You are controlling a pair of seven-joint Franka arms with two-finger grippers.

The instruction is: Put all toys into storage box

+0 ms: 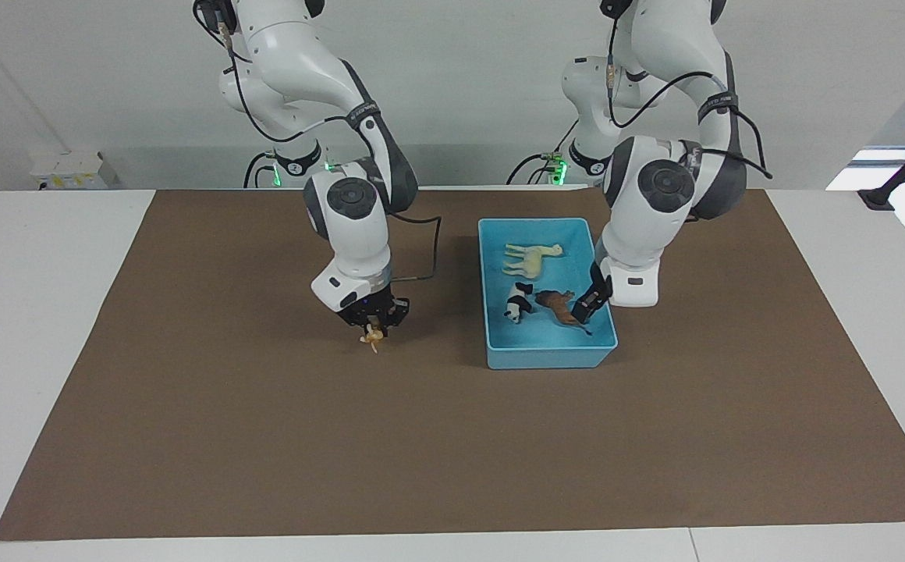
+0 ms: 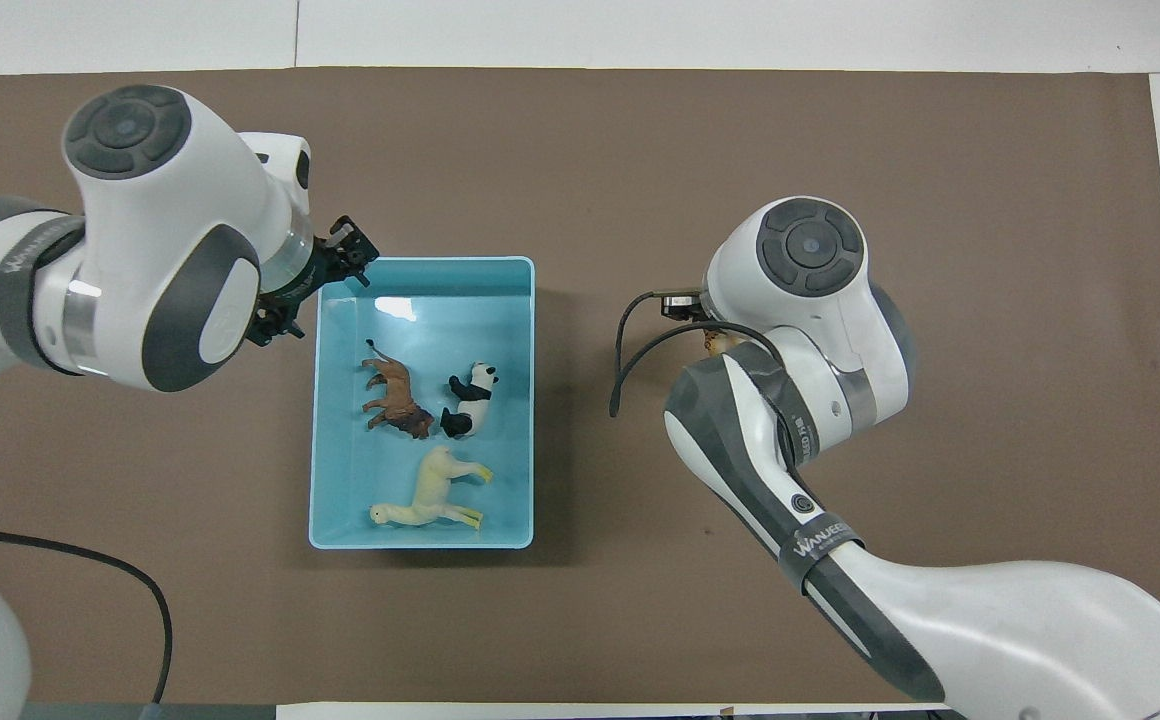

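The light blue storage box (image 1: 546, 361) (image 2: 530, 400) sits mid-table. Three toys lie in it: a cream camel (image 1: 532, 259) (image 2: 430, 495) nearest the robots, a panda (image 1: 519, 303) (image 2: 470, 398), and beside it a dark brown animal (image 1: 555, 303) (image 2: 395, 400). My left gripper (image 1: 587, 303) (image 2: 315, 288) hangs open over the box's rim toward the left arm's end, holding nothing. My right gripper (image 1: 374, 316) is shut on the orange-tan toy (image 1: 373, 337) (image 2: 712, 343), which hangs just above the mat beside the box. In the overhead view the right arm hides most of that toy.
A brown mat (image 1: 265, 437) (image 2: 580, 150) covers most of the white table. The right arm's black cable (image 1: 429, 250) (image 2: 630, 350) loops between the arm and the box. A small white box (image 1: 70, 168) stands off the mat by the wall.
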